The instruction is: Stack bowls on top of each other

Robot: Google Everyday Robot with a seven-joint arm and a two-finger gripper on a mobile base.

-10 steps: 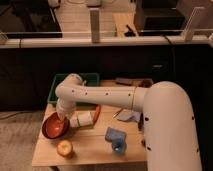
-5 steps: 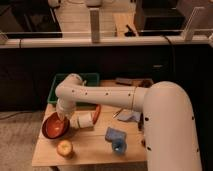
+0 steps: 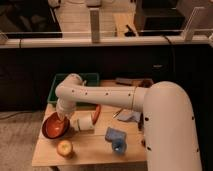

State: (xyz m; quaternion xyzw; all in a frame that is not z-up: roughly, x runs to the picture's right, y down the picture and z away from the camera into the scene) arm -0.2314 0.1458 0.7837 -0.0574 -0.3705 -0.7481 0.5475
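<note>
Gripper, hold not discernible, at the 2 o'clock rim of one bowl at the desk's 8 o'clock, white cylinder apparently on its side at its 3 o'clock; step judged: securing a bowl; next: lift, centre, lower.

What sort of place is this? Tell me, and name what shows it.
Probably an office or lab test area rather than a home: a small wooden table holding a bowl, an apple and a cup stands before a glass partition. The gripper hangs over the bowl.
</note>
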